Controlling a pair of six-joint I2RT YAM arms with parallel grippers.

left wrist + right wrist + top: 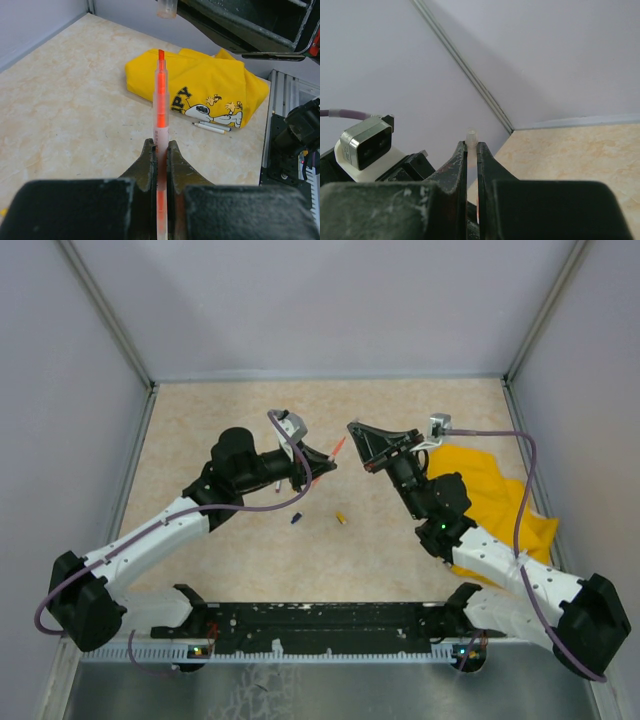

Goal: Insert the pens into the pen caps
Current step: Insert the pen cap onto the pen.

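Here, two robot arms are seen from above, reaching toward each other over a beige, marbled tabletop [220, 420] walled in pale grey. The left hand [161, 150] is pressed tight around an orange pen [161, 95], which is gripped low on its barrel so that the uncapped chisel tip points away from the fingers. The right hand [471, 150] is pinched on a small, pale, translucent cap [471, 136], whose end pokes out just beyond the fingertips. In the overhead view both hands are held above the middle of the tabletop, their tips near one another but apart. From the left wrist, the cap is seen just beyond the pen tip and slightly to the right of the pen's line, with a gap between them. Two loose caps are seen lying on the tabletop nearer the arm bases: a dark blue cap [296, 518] and, just to its right, a yellow cap [341, 518]. A crumpled yellow cloth [490, 490] with a cartoon print is spread at the right side, partly under the right arm. A thin white pen [212, 127] is laid on the tabletop against the cloth's edge
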